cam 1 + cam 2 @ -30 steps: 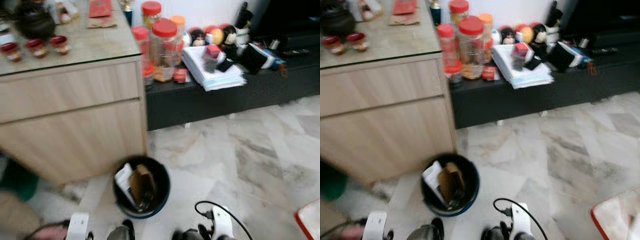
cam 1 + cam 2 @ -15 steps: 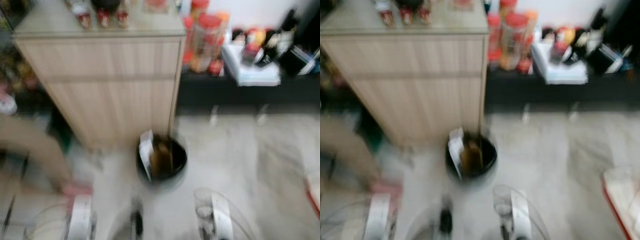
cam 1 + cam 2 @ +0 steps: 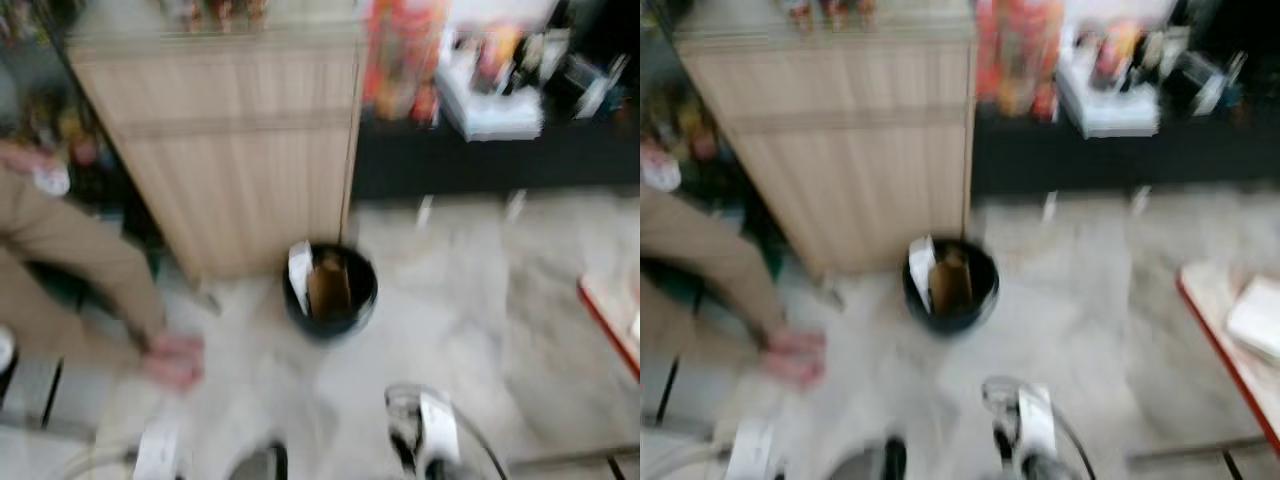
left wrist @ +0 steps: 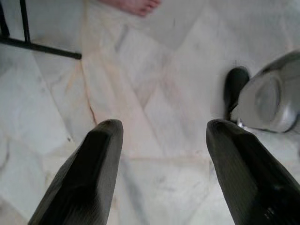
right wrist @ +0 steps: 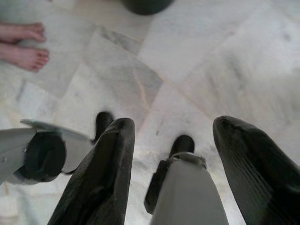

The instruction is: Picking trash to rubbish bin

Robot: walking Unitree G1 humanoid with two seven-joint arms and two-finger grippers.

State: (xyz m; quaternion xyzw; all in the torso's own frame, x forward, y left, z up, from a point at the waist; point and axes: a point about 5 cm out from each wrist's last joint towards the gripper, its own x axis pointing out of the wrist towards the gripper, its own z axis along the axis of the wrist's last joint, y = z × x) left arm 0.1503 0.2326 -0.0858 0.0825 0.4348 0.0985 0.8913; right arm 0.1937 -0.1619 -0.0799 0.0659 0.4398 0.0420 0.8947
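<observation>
Marble floor, pale and grey-veined, ran across the whole blurred scene, and on it stood the rubbish bin, a dark round tub just off the front corner of the wooden cabinet. Inside the bin, something white leaned at its left wall and a brown cardboard piece stood beside it.

Behind and to the right of the bin ran a low black shelf, crowded with red-lidded jars and a stack of white papers. Further right, a red-edged thing cut in at the frame's edge.

On the left, a person's leg in tan trousers stretched across the floor, bare foot down, near the bin but apart from it. Toes showed in the right wrist view too.

Both arms hung low. The left claw had its fingers spread apart over bare marble, nothing between them. The right claw was likewise spread wide, nothing held, with the bin's dark base well beyond it.
</observation>
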